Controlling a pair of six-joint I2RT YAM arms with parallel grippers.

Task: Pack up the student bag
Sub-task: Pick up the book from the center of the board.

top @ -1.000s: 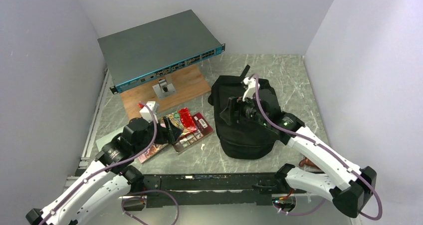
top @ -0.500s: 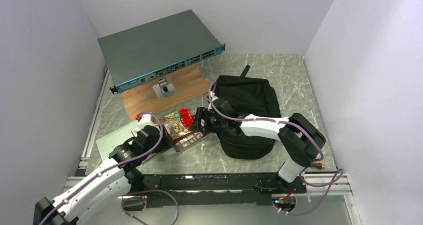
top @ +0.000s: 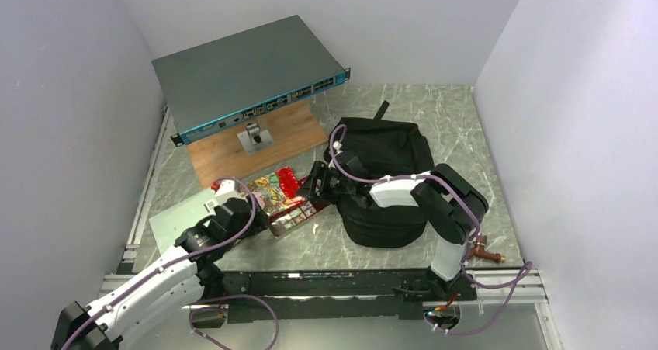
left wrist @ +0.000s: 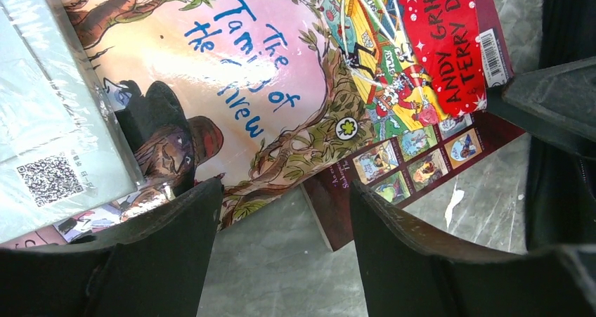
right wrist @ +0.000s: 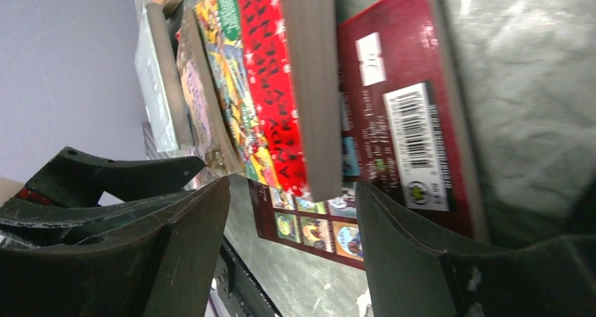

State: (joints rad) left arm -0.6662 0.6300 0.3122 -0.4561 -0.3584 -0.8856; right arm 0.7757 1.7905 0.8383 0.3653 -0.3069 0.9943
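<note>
The student bag, a black soft backpack, lies right of centre on the marble table; its edge shows in the left wrist view as the student bag. A stack of books lies to its left: a pink picture book, a red book and a dark red book at the bottom. My left gripper is low at the stack's near left corner, open, the books just ahead of it. My right gripper is at the stack's right end, open, the red book just ahead of it.
A grey network switch rests tilted over a wooden board at the back left. A flat white wrapped pack lies on the books' left side. A small copper-coloured object lies near the right arm's base. Walls close in both sides.
The right arm swung left off the backpack and down to the books' right end. The left gripper drew back to the stack's near corner. Both pairs of jaws narrowed a little.
</note>
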